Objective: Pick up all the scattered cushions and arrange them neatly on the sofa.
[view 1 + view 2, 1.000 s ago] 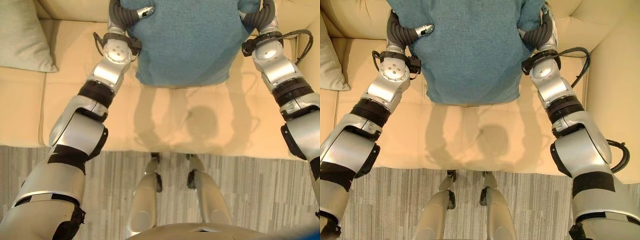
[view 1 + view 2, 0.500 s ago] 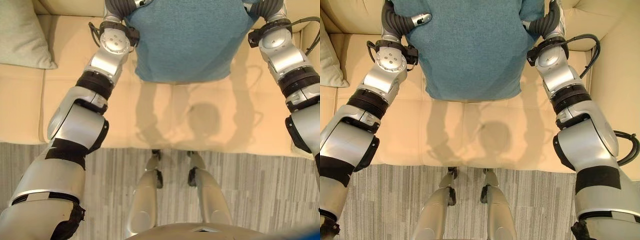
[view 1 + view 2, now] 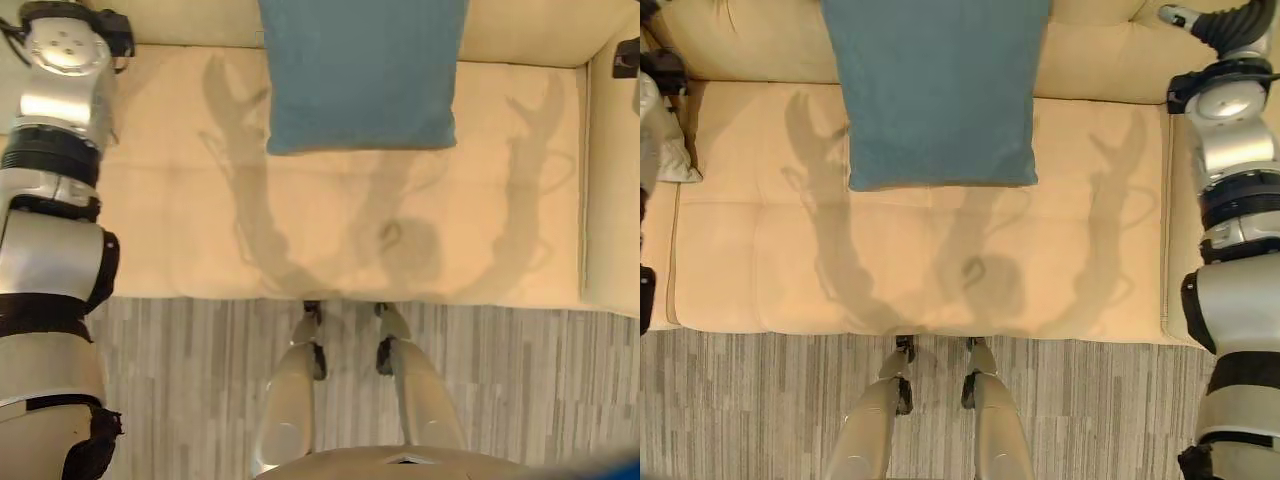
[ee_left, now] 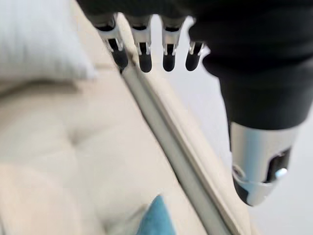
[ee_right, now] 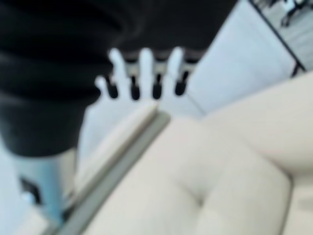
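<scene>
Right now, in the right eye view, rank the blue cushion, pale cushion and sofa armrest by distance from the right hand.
From the right hand:
1. sofa armrest, right side, by the hand.
2. blue cushion, in the middle.
3. pale cushion, far left edge.

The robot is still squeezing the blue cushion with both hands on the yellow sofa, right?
Not quite. The blue cushion sits on the sofa, but nothing holds it. The right eye view shows it standing free, and each wrist view shows straight, empty fingers: the left hand and right hand are both open.
</scene>
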{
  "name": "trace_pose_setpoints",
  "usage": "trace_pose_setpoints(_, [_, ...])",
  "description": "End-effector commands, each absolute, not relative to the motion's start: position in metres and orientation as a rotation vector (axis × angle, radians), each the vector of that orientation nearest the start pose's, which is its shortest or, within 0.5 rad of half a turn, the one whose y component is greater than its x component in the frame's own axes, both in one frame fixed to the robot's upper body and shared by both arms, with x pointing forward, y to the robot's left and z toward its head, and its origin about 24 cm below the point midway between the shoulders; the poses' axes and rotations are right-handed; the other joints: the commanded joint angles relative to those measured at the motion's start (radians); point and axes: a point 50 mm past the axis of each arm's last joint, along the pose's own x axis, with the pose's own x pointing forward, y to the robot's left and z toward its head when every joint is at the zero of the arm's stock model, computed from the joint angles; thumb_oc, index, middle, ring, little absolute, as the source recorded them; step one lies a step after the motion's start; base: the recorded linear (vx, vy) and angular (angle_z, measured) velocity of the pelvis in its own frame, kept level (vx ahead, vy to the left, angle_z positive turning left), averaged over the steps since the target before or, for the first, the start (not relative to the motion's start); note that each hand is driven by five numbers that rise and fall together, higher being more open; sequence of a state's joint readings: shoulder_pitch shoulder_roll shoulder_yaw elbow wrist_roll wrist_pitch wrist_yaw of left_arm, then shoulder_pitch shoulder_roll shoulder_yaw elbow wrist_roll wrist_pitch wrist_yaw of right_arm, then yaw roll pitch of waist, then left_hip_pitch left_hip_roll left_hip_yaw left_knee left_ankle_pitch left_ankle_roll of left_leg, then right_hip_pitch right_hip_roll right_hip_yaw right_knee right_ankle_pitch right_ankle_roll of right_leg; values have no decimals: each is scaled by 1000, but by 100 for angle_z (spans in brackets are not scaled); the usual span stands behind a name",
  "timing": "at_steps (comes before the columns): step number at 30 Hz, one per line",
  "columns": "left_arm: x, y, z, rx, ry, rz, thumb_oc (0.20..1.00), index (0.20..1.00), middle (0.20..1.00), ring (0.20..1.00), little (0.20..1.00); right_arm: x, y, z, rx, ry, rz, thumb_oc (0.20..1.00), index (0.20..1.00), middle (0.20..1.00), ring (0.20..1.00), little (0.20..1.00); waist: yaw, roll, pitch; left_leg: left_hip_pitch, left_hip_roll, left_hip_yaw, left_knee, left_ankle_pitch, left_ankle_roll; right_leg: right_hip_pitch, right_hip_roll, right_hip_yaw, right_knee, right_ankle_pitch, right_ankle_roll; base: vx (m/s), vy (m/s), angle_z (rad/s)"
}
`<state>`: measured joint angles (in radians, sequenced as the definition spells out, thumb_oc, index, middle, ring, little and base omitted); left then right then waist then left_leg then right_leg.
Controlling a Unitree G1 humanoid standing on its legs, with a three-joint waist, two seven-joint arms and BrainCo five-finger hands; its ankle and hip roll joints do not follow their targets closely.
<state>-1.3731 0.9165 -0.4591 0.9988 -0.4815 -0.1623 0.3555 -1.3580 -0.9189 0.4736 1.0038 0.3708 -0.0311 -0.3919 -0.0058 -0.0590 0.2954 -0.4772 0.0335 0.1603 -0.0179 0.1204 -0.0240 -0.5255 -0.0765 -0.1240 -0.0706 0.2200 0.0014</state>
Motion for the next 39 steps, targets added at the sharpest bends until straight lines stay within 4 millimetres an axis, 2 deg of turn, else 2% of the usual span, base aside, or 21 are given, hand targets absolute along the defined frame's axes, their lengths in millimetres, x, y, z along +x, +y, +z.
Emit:
trace_pose_setpoints(1, [354,315,361,402,-646,600,1000,1000,1000,1000,1000,356,-335,335,-534,-467,-693,1000,1000,1000,1000,1000,-3,12,-62,11,-17,3,19,-57,-58,45,-73,13,66,-97,174,33,15,2])
trace_pose_setpoints(4, [349,319,330,441,-627,561,1000,1000,1000,1000,1000,350,-343,302,-604,-415,-651,1000,1000,1000,1000,1000,-4,13,-77,50,-16,4,8,-60,-58,80,-74,8,62,-103,172,39,-3,2])
trace_pose_setpoints(5, [344,322,309,493,-600,543,1000,1000,1000,1000,1000,343,-354,272,-615,-355,-642,1000,1000,1000,1000,1000,-7,11,-84,79,-16,3,1,-64,-57,109,-74,4,59,-108,170,54,-18,-1])
trace_pose_setpoints(6, [344,322,307,495,-597,542,1000,1000,1000,1000,1000,342,-354,270,-617,-351,-642,1000,1000,1000,1000,1000,-7,10,-86,82,-16,3,-1,-64,-57,112,-74,4,58,-108,170,62,-31,0])
trace_pose_setpoints(7, [340,326,293,541,-566,544,1000,1000,1000,1000,1000,338,-359,252,-614,-312,-634,1000,1000,1000,1000,1000,-7,8,-88,99,-14,4,-3,-66,-57,130,-74,1,57,-112,171,71,-28,2])
trace_pose_setpoints(8, [330,333,251,605,-471,526,1000,1000,1000,1000,1000,326,-366,206,-598,-209,-623,1000,1000,1000,1000,1000,-4,3,-96,143,-12,2,-14,-73,-55,172,-74,-3,54,-122,170,71,-28,1])
trace_pose_setpoints(9, [329,333,249,606,-467,526,1000,1000,1000,1000,1000,326,-366,205,-600,-206,-622,1000,1000,1000,1000,1000,-5,4,-98,147,-13,2,-15,-73,-55,175,-74,-4,53,-122,170,91,-36,-3])
trace_pose_setpoints(13, [302,349,157,625,-185,493,1000,1000,1000,1000,1000,300,-367,125,-614,13,-554,1000,1000,1000,1000,1000,-9,-7,-123,226,-11,-4,-24,-81,-51,257,-74,-10,45,-136,169,79,-30,1])
trace_pose_setpoints(16, [271,352,79,588,75,459,1000,1000,1000,1000,1000,278,-360,70,-623,185,-489,1000,1000,1000,1000,1000,-11,-8,-139,282,-5,-6,-28,-92,-49,312,-70,-13,43,-149,167,62,-25,2])
trace_pose_setpoints(17, [248,347,37,583,222,437,1000,1000,1000,1000,1000,264,-356,44,-650,274,-447,1000,1000,1000,1000,1000,-12,-8,-151,308,-5,-6,-27,-97,-47,339,-66,-13,41,-155,164,37,-13,-1])
trace_pose_setpoints(18, [247,347,37,583,223,437,1000,1000,1000,1000,1000,264,-356,44,-650,275,-447,1000,1000,1000,1000,1000,-13,-9,-154,304,-6,-6,-27,-94,-47,336,-67,-13,40,-152,164,0,0,0])
trace_pose_setpoints(19, [233,346,15,587,313,428,1000,1000,1000,1000,1000,254,-354,28,-668,340,-421,1000,1000,1000,1000,1000,-13,-9,-158,323,-3,-6,-26,-101,-46,352,-63,-13,42,-160,164,0,0,0])
trace_pose_setpoints(20, [233,346,15,588,312,428,1000,1000,1000,1000,1000,254,-354,28,-668,340,-421,1000,1000,1000,1000,1000,-14,-10,-159,320,-4,-6,-26,-98,-45,349,-64,-13,41,-157,163,0,0,0])
trace_pose_setpoints(21, [204,344,-28,570,506,425,1000,1000,1000,1000,1000,241,-348,4,-689,431,-374,1000,1000,1000,1000,1000,-15,-8,-174,341,-2,-4,-25,-101,-43,368,-61,-11,43,-162,161,0,0,0])
trace_pose_setpoints(23, [172,336,-64,580,684,369,1000,1000,1000,1000,1000,223,-341,-24,-735,552,-301,1000,1000,1000,1000,1000,-18,-7,-186,368,0,1,-27,-109,-39,390,-54,-8,44,-170,159,9,-11,-3])
trace_pose_setpoints(24, [145,322,-94,596,842,291,1000,1000,1000,1000,1000,209,-334,-47,-768,648,-249,1000,1000,1000,1000,1000,-23,-5,-198,388,3,5,-31,-112,-38,406,-50,-6,45,-176,156,13,-19,-9])
trace_pose_setpoints(26, [134,317,-105,638,903,239,1000,1000,1000,1000,1000,202,-330,-57,-806,692,-209,1000,1000,1000,1000,1000,-24,-4,-203,401,5,7,-32,-115,-38,417,-46,-4,44,-180,155,5,-26,-6])
trace_pose_setpoints(29, [85,293,-139,665,1143,129,1000,1000,1000,1000,1000,164,-313,-98,-845,889,-93,1000,1000,1000,1000,1000,-24,-1,-219,439,9,11,-37,-126,-35,452,-36,5,40,-198,149,7,-46,-4])
trace_pose_setpoints(31, [77,289,-144,670,1188,109,1000,1000,1000,1000,1000,154,-311,-106,-838,941,-86,1000,1000,1000,1000,1000,-24,-1,-221,449,9,13,-41,-126,-35,459,-33,5,39,-201,147,-14,-41,-14])
trace_pose_setpoints(32, [67,282,-150,707,1234,43,1000,1000,1000,1000,1000,130,-303,-123,-820,1055,-49,1000,1000,1000,1000,1000,-23,0,-231,460,12,12,-49,-125,-36,470,-29,5,34,-207,144,1,-57,-10])
trace_pose_setpoints(39, [66,273,-153,714,1243,10,1000,1000,1000,1000,1000,91,-293,-142,-757,1213,-55,1000,1000,1000,1000,1000,-29,9,-240,483,16,12,-63,-123,-41,495,-21,-1,28,-219,138,0,-31,0])
